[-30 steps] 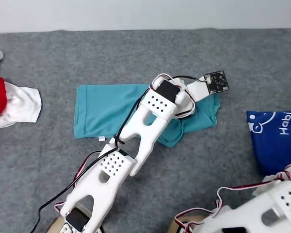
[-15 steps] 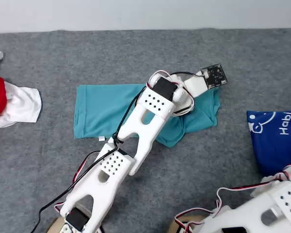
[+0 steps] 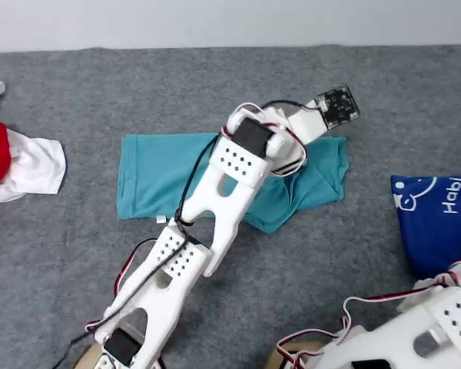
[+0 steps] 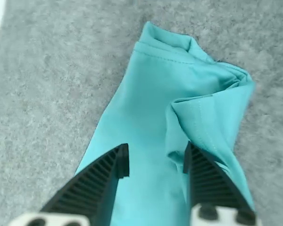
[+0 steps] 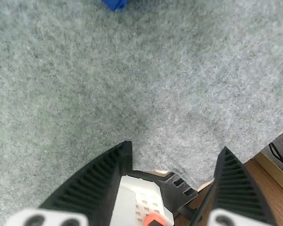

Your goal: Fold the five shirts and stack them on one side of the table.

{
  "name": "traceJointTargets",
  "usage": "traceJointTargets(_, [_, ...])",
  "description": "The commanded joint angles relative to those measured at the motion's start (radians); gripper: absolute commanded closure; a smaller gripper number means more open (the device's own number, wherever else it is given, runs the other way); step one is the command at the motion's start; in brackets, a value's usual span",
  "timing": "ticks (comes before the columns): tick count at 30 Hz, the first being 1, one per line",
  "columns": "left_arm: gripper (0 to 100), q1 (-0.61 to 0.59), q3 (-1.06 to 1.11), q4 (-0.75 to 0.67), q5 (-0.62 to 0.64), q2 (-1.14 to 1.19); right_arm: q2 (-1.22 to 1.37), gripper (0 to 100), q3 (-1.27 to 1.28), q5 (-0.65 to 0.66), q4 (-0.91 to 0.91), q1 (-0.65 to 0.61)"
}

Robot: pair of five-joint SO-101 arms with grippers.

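Teal fabric is what I'm working on. The teal shirt (image 3: 157, 181) lies mostly flat on the grey felt tabletop (image 3: 384, 77), directly under my left end effector (image 4: 154, 153). Its fingers (image 4: 101, 176) are spread apart with nothing between them, and as far as I can judge they hover just above the cloth rather than pressing on it. Ahead of the tips the shirt narrows into a rumpled, doubled-over end. A raised fold runs back from that end and passes just inside one finger.

I take the step in hand to be gripping this bunched end so it can be folded back over the body. To do that well I'd come down so that the raised fold sits squarely between the fingers. I'd pinch both layers together and not just the top hem, then lift only enough to clear the felt before carrying it across. Lifting higher would likely drag the flat part out of square.

My right end effector (image 5: 175, 148) is also spread open and holding nothing. It sits low over bare felt near the tabletop's edge, with a corner of the blue shirt (image 5: 114, 4) well ahead of it. Red and white garments (image 3: 19, 165) lie far off to the side of the left end effector, well apart from the teal one.
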Motion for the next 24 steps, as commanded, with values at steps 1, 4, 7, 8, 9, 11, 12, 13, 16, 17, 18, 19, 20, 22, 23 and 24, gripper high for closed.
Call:
traceJointTargets(1, [80,-0.008,-0.104,0.069,0.063,-0.034,-0.018,70.7,-0.006,0.009,-0.025,-0.015])
traceJointTargets(4, [80,-0.003,-0.033,0.069,0.126,-0.077,-0.018,70.7,-0.006,0.009,-0.025,-0.068])
traceJointTargets(7, [80,0.015,0.061,0.069,0.129,-0.12,-0.018,70.7,-0.006,0.006,-0.025,-0.122])
traceJointTargets(8, [80,0.021,0.094,0.069,0.129,-0.133,-0.018,70.7,-0.006,0.006,-0.025,-0.133])
traceJointTargets(9, [80,0.028,0.133,0.069,0.129,-0.149,-0.018,70.7,-0.006,0.006,-0.025,-0.14])
traceJointTargets(11, [80,0.04,0.213,0.069,0.129,-0.19,-0.018,70.7,-0.006,0.006,-0.025,-0.142])
traceJointTargets(12, [80,0.044,0.263,0.069,0.129,-0.213,-0.018,70.7,-0.006,0.008,-0.025,-0.142])
traceJointTargets(13, [80,0.051,0.318,0.069,0.129,-0.241,-0.018,70.7,-0.006,0.008,-0.025,-0.142])
traceJointTargets(16, [80,0.078,0.503,0.068,0.146,-0.33,-0.018,70.7,-0.006,0.008,-0.025,-0.142])
traceJointTargets(17, [80,0.084,0.562,0.066,0.15,-0.356,-0.018,70.7,-0.006,0.008,-0.025,-0.142])
traceJointTargets(18, [80,0.089,0.613,0.064,0.155,-0.376,-0.018,70.7,-0.006,0.008,-0.025,-0.142])
traceJointTargets(19, [80,0.092,0.662,0.063,0.155,-0.39,-0.018,70.7,-0.006,0.009,-0.025,-0.142])
traceJointTargets(20, [80,0.091,0.7,0.054,0.155,-0.393,-0.018,70.7,-0.006,0.009,-0.025,-0.142])
traceJointTargets(22, [81,0.077,0.753,0.029,0.155,-0.393,-0.018,70.7,-0.006,0.009,-0.025,-0.142])
traceJointTargets(23, [81,0.068,0.776,0.009,0.155,-0.393,-0.018,70.7,-0.006,0.009,-0.025,-0.142])
traceJointTargets(24, [81,0.058,0.799,-0.017,0.155,-0.391,-0.018,70.7,-0.006,0.009,-0.025,-0.142])
